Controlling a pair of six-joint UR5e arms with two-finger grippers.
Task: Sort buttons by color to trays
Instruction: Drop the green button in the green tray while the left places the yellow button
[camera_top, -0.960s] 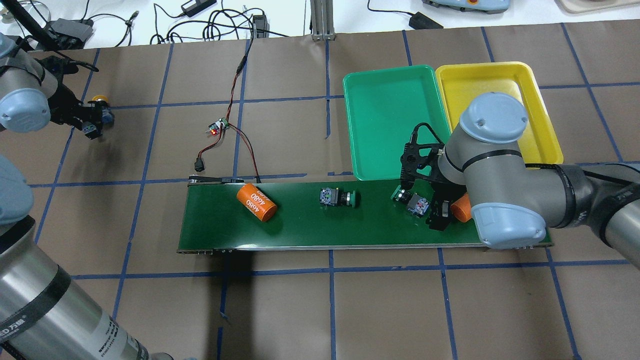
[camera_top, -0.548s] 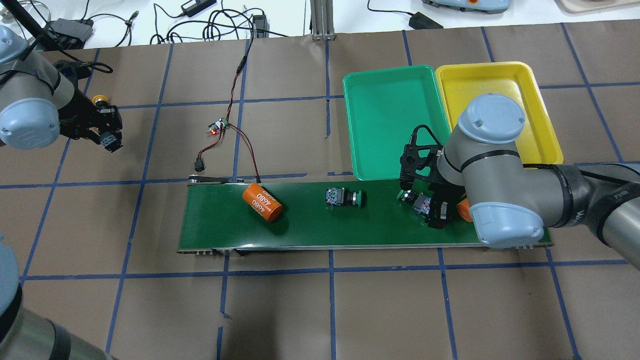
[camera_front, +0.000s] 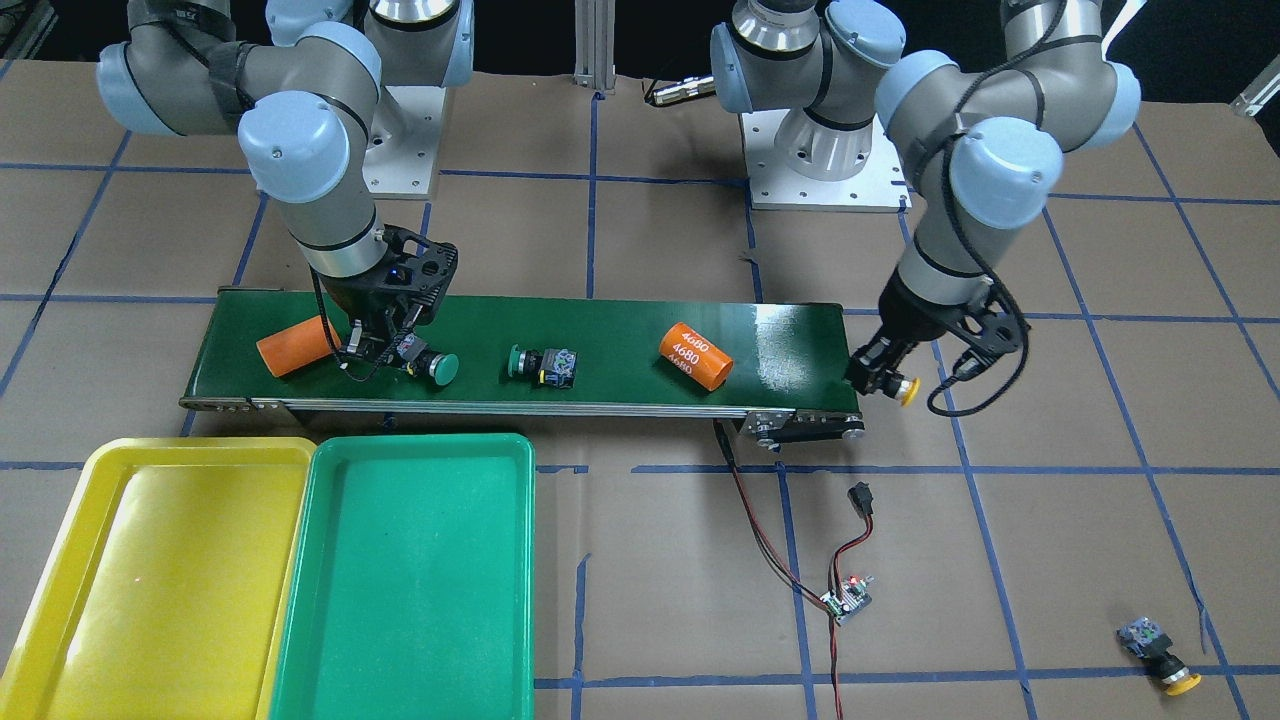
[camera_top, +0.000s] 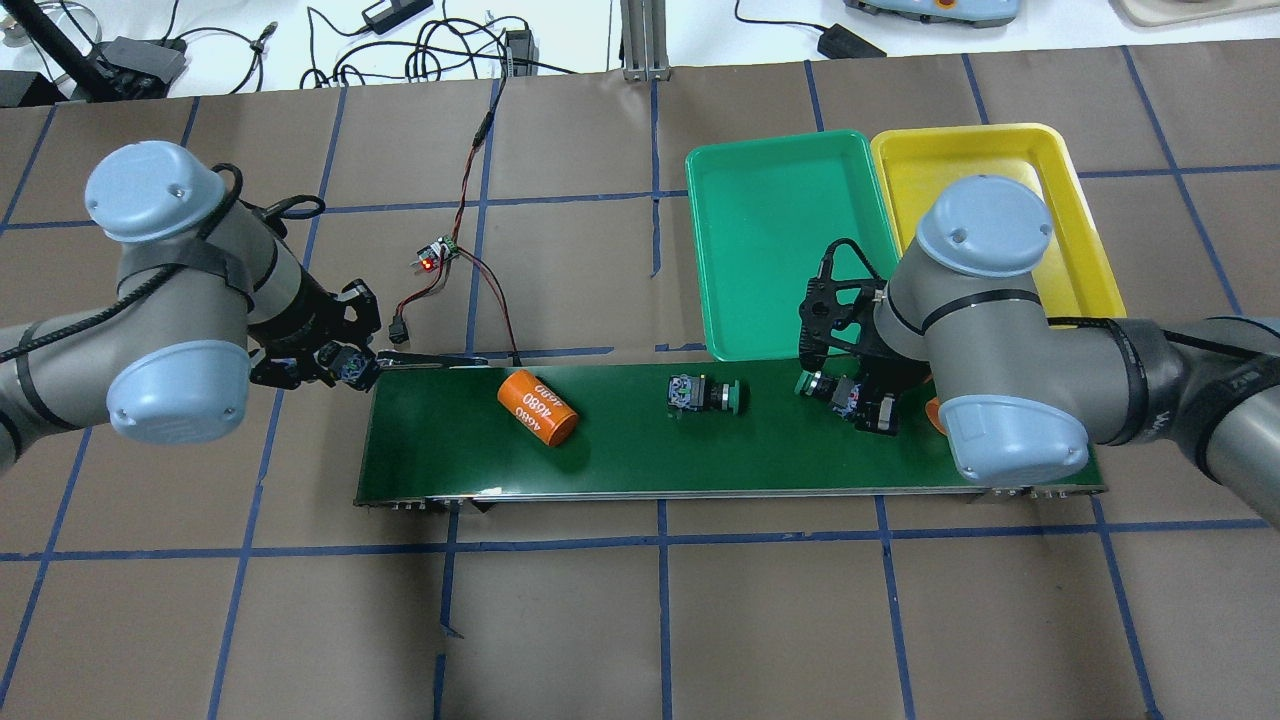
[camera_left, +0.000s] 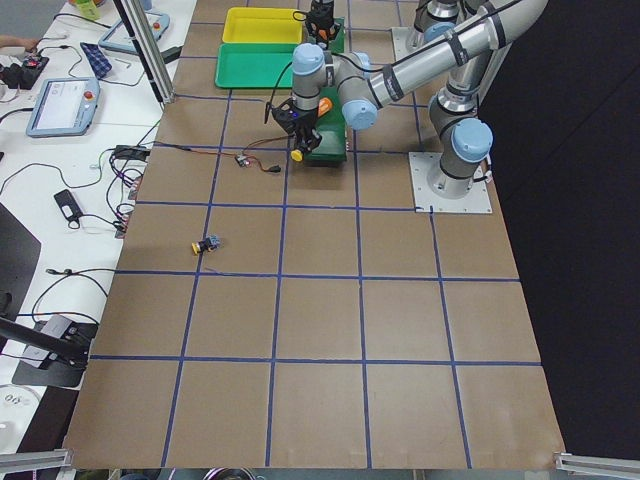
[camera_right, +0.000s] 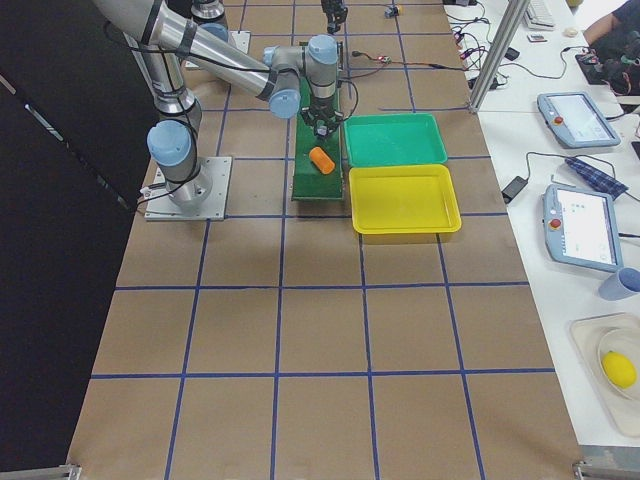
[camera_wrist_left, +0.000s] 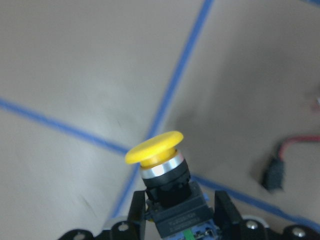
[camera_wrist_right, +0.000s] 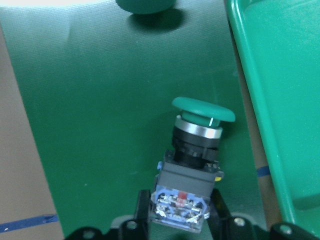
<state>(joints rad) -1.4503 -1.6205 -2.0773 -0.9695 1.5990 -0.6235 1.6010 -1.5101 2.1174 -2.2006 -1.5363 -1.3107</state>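
Note:
My left gripper (camera_top: 340, 362) is shut on a yellow button (camera_wrist_left: 159, 165) and holds it above the paper, just off the left end of the conveyor belt (camera_top: 620, 450); it also shows in the front view (camera_front: 880, 380). My right gripper (camera_top: 850, 395) is shut on a green button (camera_wrist_right: 197, 145) low over the belt's right part, beside the green tray (camera_top: 790, 240). A second green button (camera_top: 705, 392) lies on its side mid-belt. A second yellow button (camera_front: 1155, 650) lies on the paper far out on my left. The yellow tray (camera_top: 990, 190) adjoins the green one.
An orange cylinder marked 4680 (camera_top: 538, 407) lies on the belt's left part. Another orange cylinder (camera_front: 292, 347) lies behind my right gripper at the belt's right end. A small circuit board (camera_top: 437, 253) with red and black wires sits beyond the belt.
My left arm has swung right with the yellow button, from the far left to the belt's left end. The 4680 cylinder and the loose green button have drifted right on the belt.

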